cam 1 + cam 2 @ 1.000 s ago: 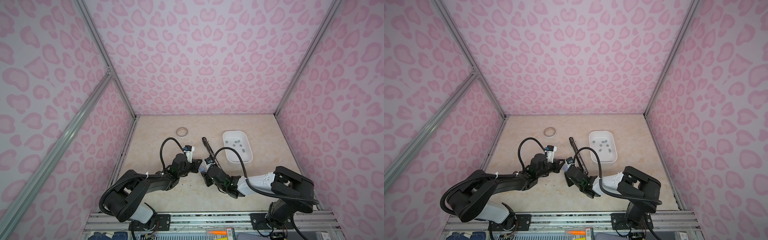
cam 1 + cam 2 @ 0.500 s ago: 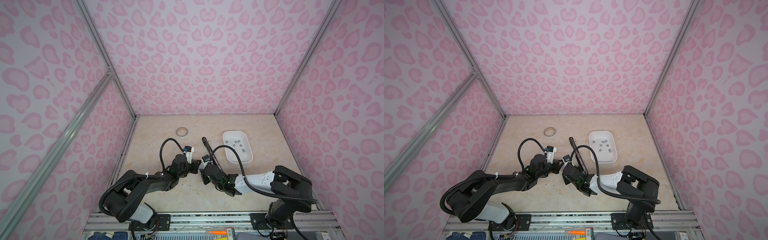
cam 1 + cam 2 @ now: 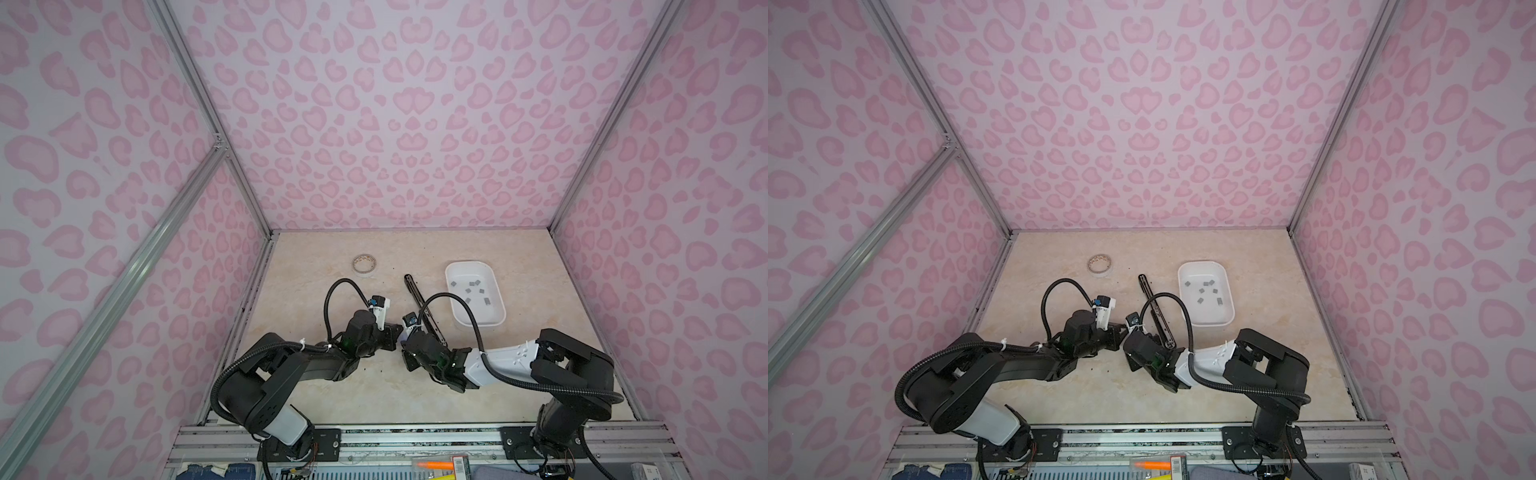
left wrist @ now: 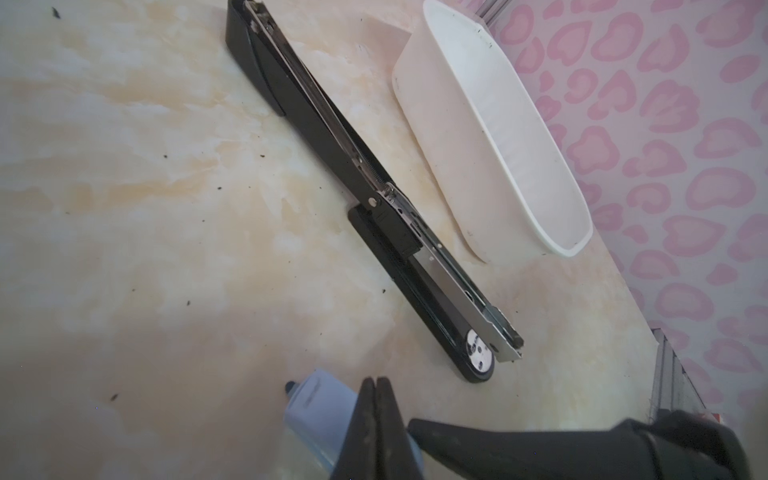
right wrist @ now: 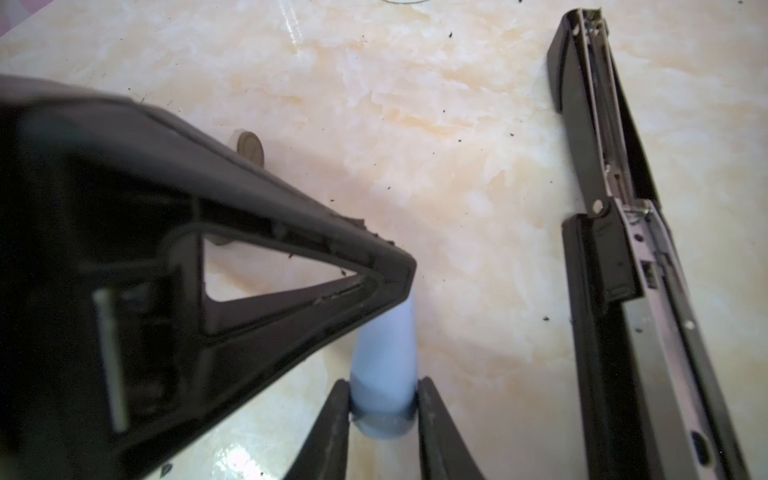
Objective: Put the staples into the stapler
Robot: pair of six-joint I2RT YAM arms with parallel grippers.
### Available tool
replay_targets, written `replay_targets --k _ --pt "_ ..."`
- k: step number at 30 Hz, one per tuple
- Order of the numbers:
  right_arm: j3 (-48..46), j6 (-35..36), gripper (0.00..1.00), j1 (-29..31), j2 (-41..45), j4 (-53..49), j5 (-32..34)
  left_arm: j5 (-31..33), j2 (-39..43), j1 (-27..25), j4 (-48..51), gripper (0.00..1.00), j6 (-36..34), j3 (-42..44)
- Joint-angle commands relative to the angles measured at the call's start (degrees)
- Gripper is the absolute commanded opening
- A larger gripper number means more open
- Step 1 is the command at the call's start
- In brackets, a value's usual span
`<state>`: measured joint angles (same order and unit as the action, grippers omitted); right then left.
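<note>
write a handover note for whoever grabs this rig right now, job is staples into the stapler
Left gripper: shut, nothing seen between its fingers. Its tip is against one end of a pale blue tube.
Right gripper: shut on the tube's other end.
Stapler: lies opened out flat on the table beside the white tray, with its rail exposed. No staples are seen in it.
Staples: loose strips in the tray.
Done: stapler opened.
Left: pick a strip, seat it in the rail, close the stapler. What the tube is for is unclear.
</note>
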<state>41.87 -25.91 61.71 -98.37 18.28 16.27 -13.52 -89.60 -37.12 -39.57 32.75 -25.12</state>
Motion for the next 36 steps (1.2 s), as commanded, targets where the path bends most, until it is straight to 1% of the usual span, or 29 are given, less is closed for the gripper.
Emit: replay_targets --k 1,5,8,10,20,26,33,36 --pt "-0.4 -0.4 0.27 0.0 -0.4 -0.1 -0.4 -0.9 -1.1 0.0 -3.4 0.04 -0.3 -0.3" --pt "-1.0 0.1 0.31 0.1 1.9 0.4 -0.5 -1.3 -2.4 0.0 -4.1 0.04 -0.1 -0.5" --pt "-1.1 0.5 0.32 0.0 4.0 0.1 0.0 -1.5 -3.0 0.0 -4.2 0.04 -0.4 -0.3" --pt "-0.6 0.4 0.30 0.0 4.2 -0.8 0.2 -1.4 -3.2 0.0 -4.2 0.04 -0.4 -0.3" --pt "2.4 -0.5 0.27 -0.6 -1.0 -2.0 -1.5 -1.6 -3.2 0.0 -4.6 0.04 -0.3 0.0" --pt "1.3 -0.8 0.21 -0.6 -2.4 -1.3 -2.8 -1.6 -3.2 0.0 -4.8 0.04 -0.3 0.0" --pt "0.3 -1.9 0.19 -0.5 -3.6 -0.5 -3.2 -1.8 -4.9 0.0 -5.7 0.04 -0.1 0.0" --pt "-0.4 -2.5 0.19 -0.5 -3.8 -0.5 -2.4 -1.9 -5.6 0.0 -6.0 0.03 0.0 -0.3"
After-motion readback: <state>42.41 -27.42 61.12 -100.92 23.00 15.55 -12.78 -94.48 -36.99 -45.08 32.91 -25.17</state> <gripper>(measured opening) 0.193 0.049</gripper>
